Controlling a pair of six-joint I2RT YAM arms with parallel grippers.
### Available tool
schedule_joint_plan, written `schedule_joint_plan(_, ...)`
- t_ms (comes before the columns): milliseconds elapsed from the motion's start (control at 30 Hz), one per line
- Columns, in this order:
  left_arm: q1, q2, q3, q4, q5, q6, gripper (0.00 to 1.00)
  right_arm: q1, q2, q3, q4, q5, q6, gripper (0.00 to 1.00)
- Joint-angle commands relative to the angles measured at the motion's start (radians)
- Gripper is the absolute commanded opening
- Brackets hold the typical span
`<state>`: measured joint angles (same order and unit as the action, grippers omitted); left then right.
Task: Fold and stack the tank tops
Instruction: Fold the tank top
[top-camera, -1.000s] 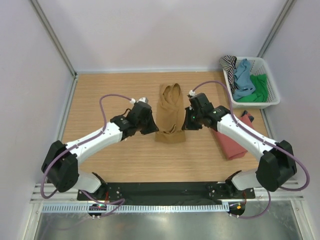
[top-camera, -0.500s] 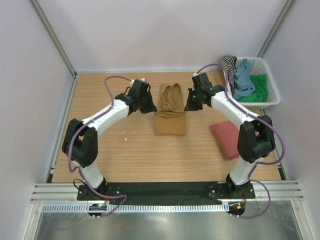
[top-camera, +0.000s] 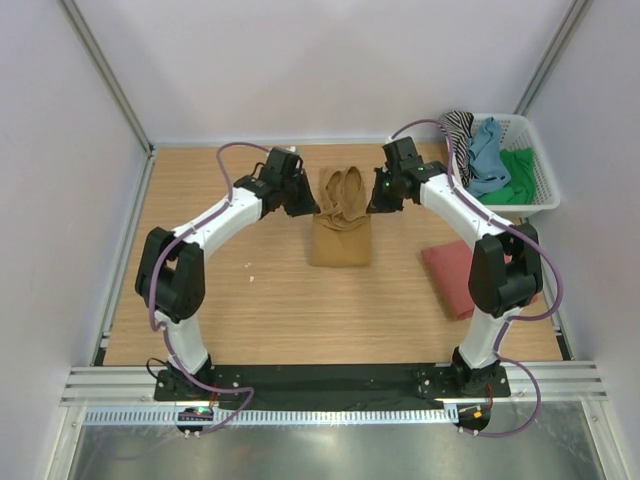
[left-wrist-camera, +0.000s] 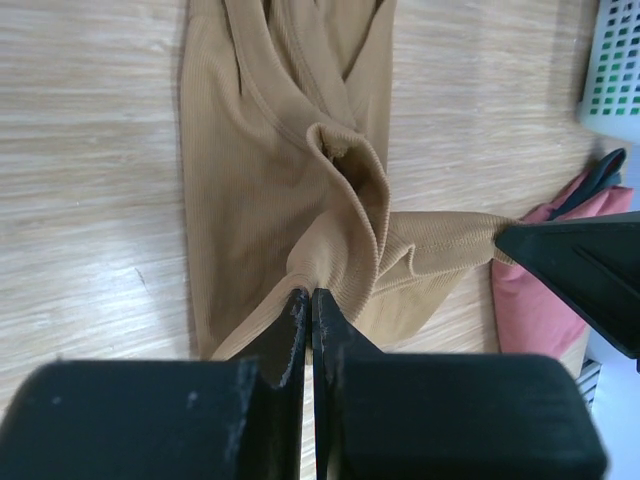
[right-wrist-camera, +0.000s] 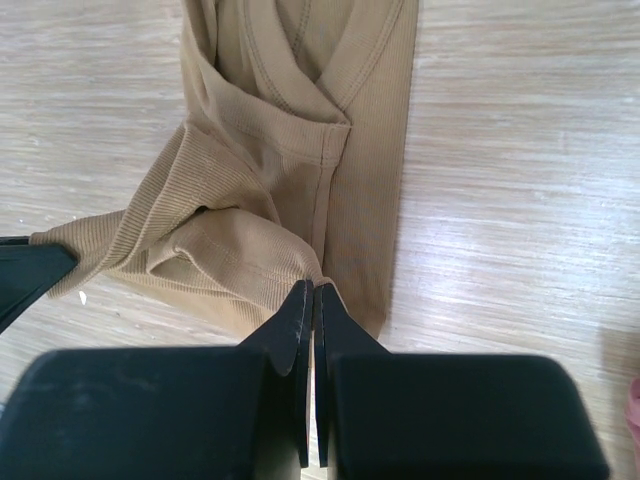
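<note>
A wooden table (top-camera: 230, 300) is boxed in by pale walls (top-camera: 330, 70) on three sides. The brown tank top (top-camera: 340, 242) lies mid-table towards the back. The left claw (top-camera: 313, 209) and right claw (top-camera: 373, 206) each pinch its raised hem from opposite sides. A folded red tank top (top-camera: 452, 278) lies near the right edge, and a basket (top-camera: 540, 208) fills the back right corner. Bare wood spreads to the left.

In the left wrist view the ochre-brown ribbed cloth tank top (left-wrist-camera: 270, 150) runs off the top edge, and the white plastic lattice basket (left-wrist-camera: 610, 70) shows only a corner at the right edge. There the folded rust-red cloth top (left-wrist-camera: 530, 315) lies partly behind the right gripper (left-wrist-camera: 515, 245). From above, the right arm (top-camera: 497, 270) covers part of it. A white speck (top-camera: 252, 264) on the wooden table (top-camera: 200, 320) is too small to identify.
</note>
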<state>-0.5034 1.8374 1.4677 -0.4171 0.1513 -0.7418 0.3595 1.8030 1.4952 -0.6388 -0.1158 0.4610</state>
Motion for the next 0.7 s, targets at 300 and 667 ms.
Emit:
schedule_joint_plan(300,0.071,0.108,0.100,0.040,0.079,0.021,0.01,-0.039,0.078,0.132,-0.007,-0.008,-0.015,0.03)
schedule_joint_plan(667,0.130,0.278,0.204,0.050,0.142,-0.037,0.38,-0.060,0.234,0.258,0.005,0.018,0.011,0.51)
